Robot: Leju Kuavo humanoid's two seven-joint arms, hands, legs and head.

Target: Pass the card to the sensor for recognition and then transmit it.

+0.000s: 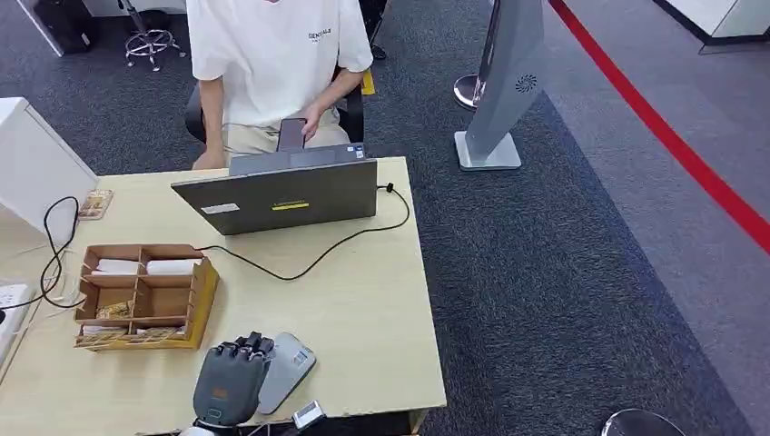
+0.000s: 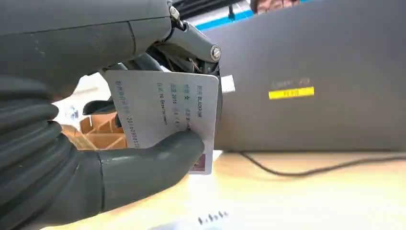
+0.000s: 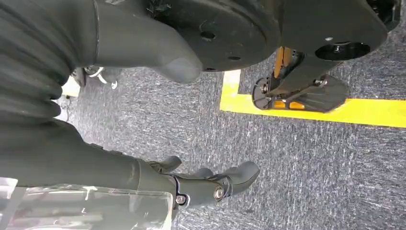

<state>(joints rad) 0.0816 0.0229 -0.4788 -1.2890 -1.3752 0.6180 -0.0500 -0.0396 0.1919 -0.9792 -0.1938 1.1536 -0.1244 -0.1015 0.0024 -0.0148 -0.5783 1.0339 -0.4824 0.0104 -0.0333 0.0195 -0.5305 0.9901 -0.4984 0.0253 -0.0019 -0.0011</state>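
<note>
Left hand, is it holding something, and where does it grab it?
Yes. The left hand holds a white card, thumb pressed on its printed face near one corner, fingers behind it.

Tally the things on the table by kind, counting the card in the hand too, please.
Laptop: 1
Wooden organizer: 1
Card, held by the left hand: 1
Grey sensor: 1
Black cable: 1
Small tan item: 1
White power strip: 1
Total: at least 7
</note>
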